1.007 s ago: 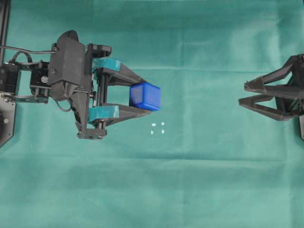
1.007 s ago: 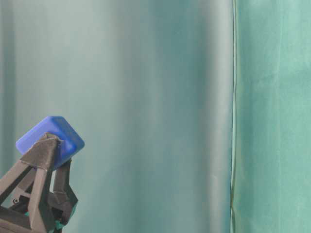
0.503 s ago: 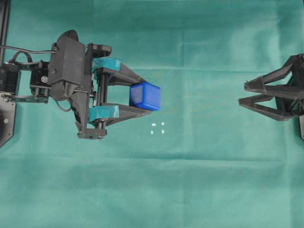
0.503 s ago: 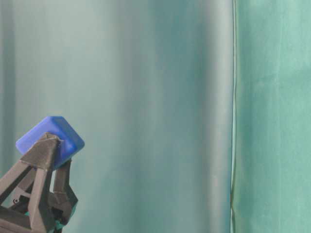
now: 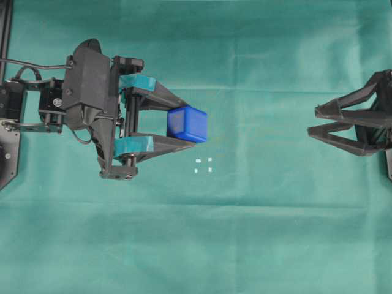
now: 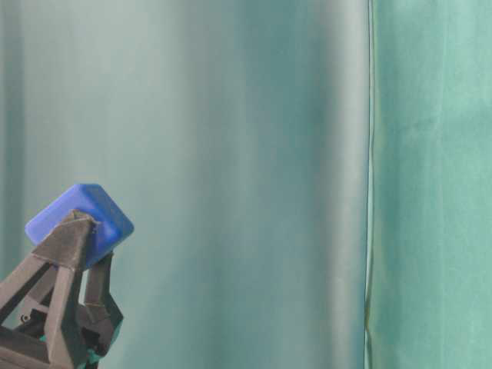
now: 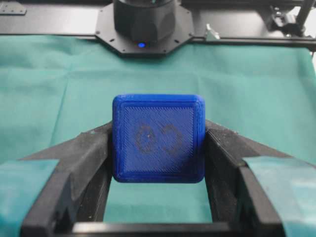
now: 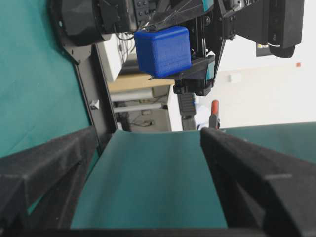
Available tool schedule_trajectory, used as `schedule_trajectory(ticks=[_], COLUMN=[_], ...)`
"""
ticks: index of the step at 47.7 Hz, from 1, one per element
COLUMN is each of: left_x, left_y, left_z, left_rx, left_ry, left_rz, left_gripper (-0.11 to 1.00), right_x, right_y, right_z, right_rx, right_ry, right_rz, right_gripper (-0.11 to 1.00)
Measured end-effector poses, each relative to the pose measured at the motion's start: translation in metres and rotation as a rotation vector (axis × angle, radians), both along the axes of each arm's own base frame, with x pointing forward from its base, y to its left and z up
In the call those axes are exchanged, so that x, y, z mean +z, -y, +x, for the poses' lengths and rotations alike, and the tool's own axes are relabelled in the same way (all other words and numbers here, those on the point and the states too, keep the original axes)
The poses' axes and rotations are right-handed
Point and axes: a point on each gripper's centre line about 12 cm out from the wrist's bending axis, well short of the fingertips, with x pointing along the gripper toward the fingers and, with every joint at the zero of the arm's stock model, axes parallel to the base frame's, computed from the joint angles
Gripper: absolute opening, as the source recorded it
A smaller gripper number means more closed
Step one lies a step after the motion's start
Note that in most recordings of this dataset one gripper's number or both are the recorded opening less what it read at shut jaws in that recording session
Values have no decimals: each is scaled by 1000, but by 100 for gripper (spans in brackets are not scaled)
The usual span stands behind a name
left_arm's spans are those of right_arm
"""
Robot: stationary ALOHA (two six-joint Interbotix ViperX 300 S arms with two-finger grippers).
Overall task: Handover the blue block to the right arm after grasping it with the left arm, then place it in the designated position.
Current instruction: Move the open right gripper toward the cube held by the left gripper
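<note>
Nothing moved; left gripper [image 5: 184,125] clamped blue block [image 5: 187,124] aloft, right gripper [image 5: 313,121] gaped empty; could drop on mistimed release

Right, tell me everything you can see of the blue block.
The blue block is a small bright blue cube with rounded edges, of ridged plastic by its look, with a faint embossed mark on the face toward the left wrist camera. It is pinched between the fingertips of the left tool, clear of the cloth, tilted in the table-level view. Nothing else touches it.
</note>
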Motion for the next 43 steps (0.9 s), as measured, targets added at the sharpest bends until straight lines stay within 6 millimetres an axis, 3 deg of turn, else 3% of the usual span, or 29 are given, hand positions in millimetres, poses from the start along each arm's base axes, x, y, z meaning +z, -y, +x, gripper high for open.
schedule_trajectory(ticks=[20, 43], left_x=[0, 0], left_y=[1, 1], left_z=[0, 0], left_rx=[-2, -2], left_ry=[0, 2], left_rz=[0, 0], left_gripper=[47, 47], right_x=[-2, -5], right_y=[0, 0], right_z=[3, 38], right_rx=[3, 0], right_ry=[-11, -82], right_rz=[0, 20], right_gripper=[93, 93])
